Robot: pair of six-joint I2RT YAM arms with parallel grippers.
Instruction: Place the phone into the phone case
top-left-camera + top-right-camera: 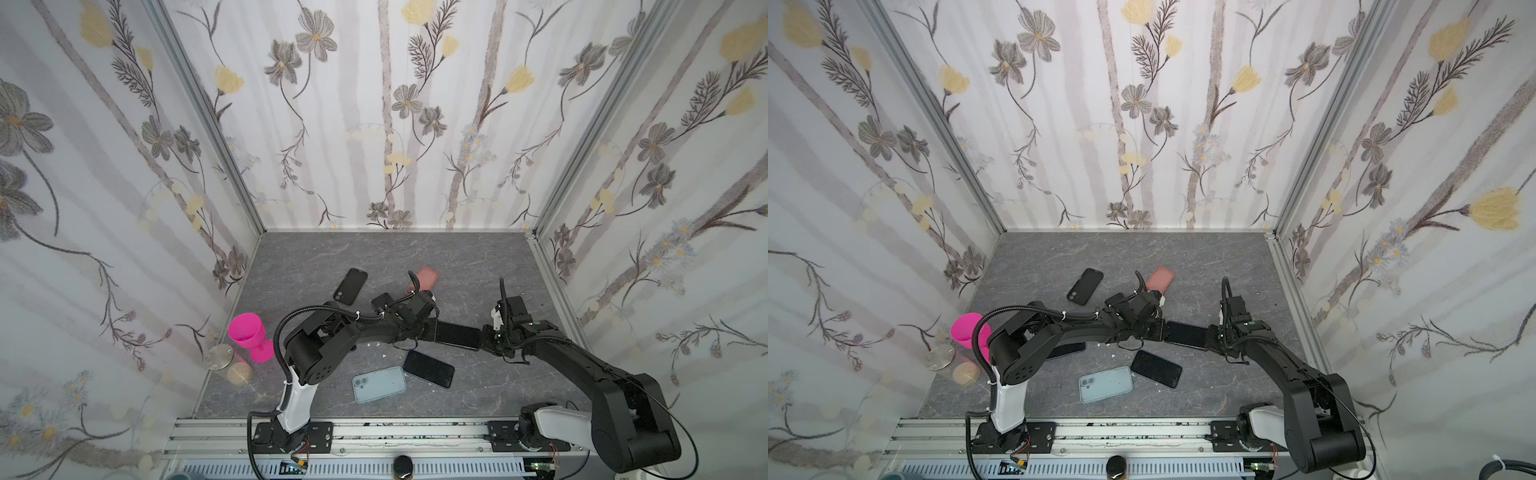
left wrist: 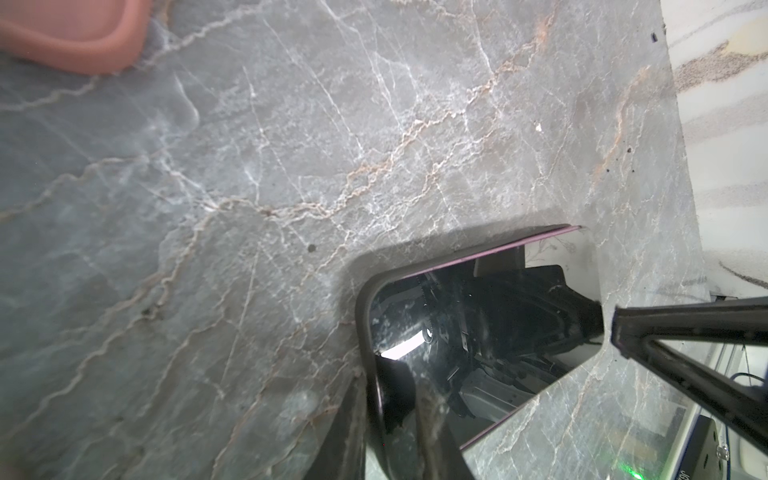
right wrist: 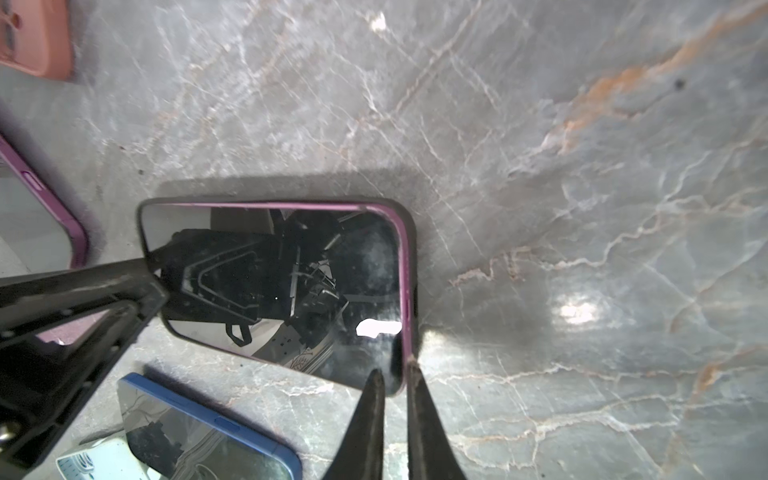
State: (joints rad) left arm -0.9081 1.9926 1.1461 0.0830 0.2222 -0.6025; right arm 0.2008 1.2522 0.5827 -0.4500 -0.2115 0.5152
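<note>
Where the two arms meet over the middle of the worktop [image 1: 291,257], the purple-edged phone [image 1: 457,335] spans between them, screen up, with a dark case [image 3: 411,266] showing as a rim around its edge. The left tool [image 2: 390,415] is clamped on one short end, and the right tool [image 3: 392,382] is pinched narrowly on the opposite end's corner. Just nearer the robot lie a black phone [image 1: 428,368] and a pale blue case [image 1: 379,384]. A pink case [image 1: 427,279] lies beyond.
</note>
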